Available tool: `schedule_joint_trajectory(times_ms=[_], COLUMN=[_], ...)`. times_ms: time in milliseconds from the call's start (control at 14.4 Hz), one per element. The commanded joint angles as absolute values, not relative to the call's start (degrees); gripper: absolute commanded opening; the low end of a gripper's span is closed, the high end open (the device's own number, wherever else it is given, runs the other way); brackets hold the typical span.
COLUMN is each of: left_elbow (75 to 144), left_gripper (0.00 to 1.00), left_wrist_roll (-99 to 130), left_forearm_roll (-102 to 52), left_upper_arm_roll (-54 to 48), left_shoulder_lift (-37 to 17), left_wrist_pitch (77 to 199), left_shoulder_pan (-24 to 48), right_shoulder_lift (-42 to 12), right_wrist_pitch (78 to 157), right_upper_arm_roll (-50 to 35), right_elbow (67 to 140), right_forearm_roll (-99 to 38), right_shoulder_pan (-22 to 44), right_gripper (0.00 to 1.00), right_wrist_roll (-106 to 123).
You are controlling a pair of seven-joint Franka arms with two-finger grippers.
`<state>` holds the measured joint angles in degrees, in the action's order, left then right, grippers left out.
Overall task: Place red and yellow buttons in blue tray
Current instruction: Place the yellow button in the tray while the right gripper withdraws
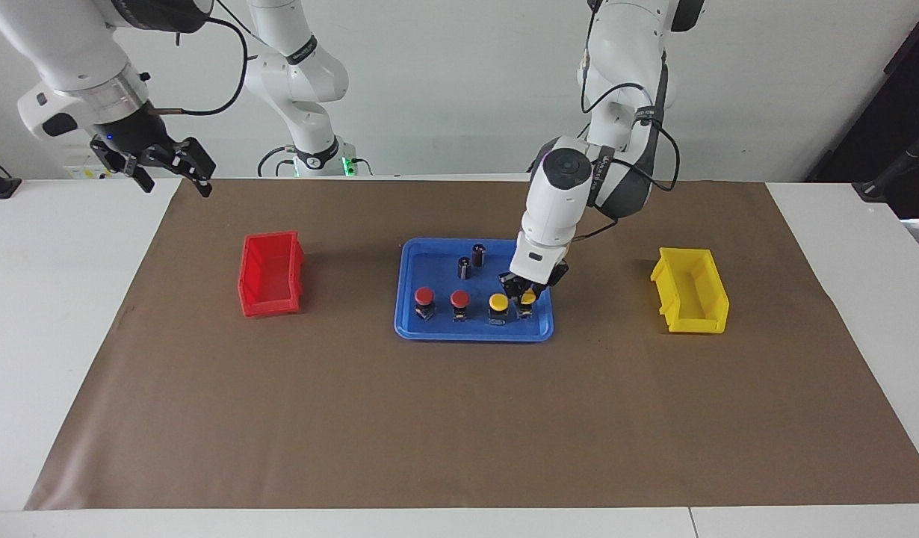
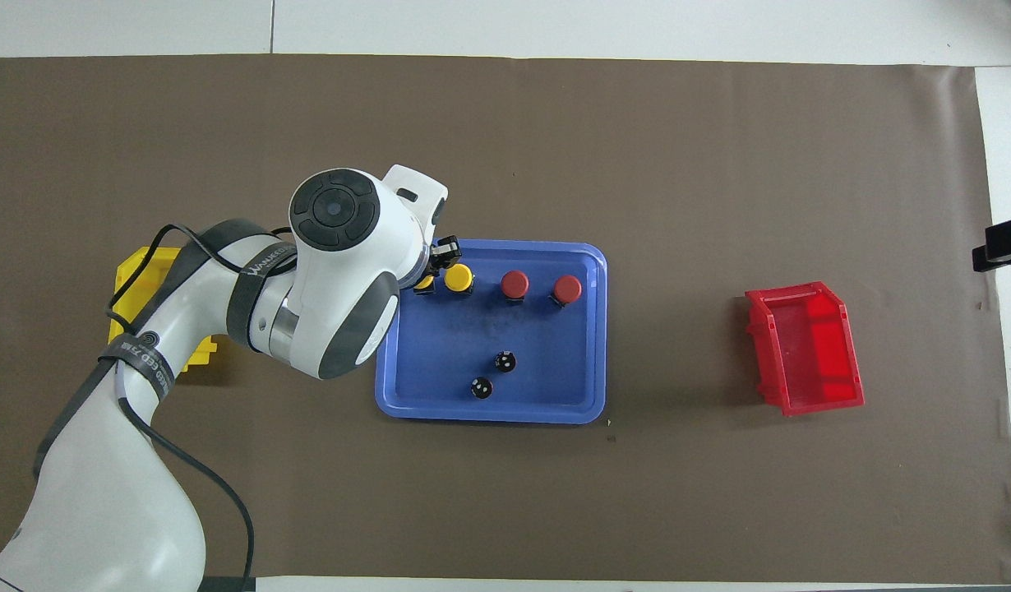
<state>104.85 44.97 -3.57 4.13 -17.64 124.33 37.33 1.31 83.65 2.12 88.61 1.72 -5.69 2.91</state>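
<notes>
Over the blue tray, facing view, the left gripper clamps a yellow button, low and just beside the other yellow one; releasing too close could tip that neighbour. The right gripper is moving high up, jaws spread. From overhead, the left arm hides most of the held button; two red buttons stand in the row.

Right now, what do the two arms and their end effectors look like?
Both arms have glossy white shells with dark grey joint sections and round dark caps. Black cables loop along them. The left end effector and right end effector are black. The left arm carries a lettered black band.
</notes>
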Motion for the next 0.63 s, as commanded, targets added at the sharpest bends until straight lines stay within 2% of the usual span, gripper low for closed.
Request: schedule_joint_trajectory(times_ms=[0, 348, 557], left_elbow=[106.69, 106.79, 106.7], left_gripper=[0.02, 0.02, 0.24], left_wrist_roll=[45.09, 44.56, 44.3], left_forearm_roll=[-4.57, -4.57, -4.57], left_upper_arm_roll=[5.01, 5.01, 5.01], left_shoulder_lift=[-17.93, -17.84, -17.75], left_wrist_pitch=[125.69, 125.25, 125.42], left_shoulder_pan=[38.23, 37.62, 37.27], right_shoulder_lift=[3.16, 3.16, 3.16], right_wrist_pitch=[85.86, 85.61, 85.6], right_upper_arm_roll=[4.04, 4.31, 4.22], right_elbow=[92.63, 93.52, 93.6], right_forearm_roll=[2.81, 2.81, 2.81], right_shoulder_pan=[-5.54, -5.71, -5.36], right_gripper=[1.0, 1.0, 1.0], right_wrist_roll=[6.77, 7.03, 6.94])
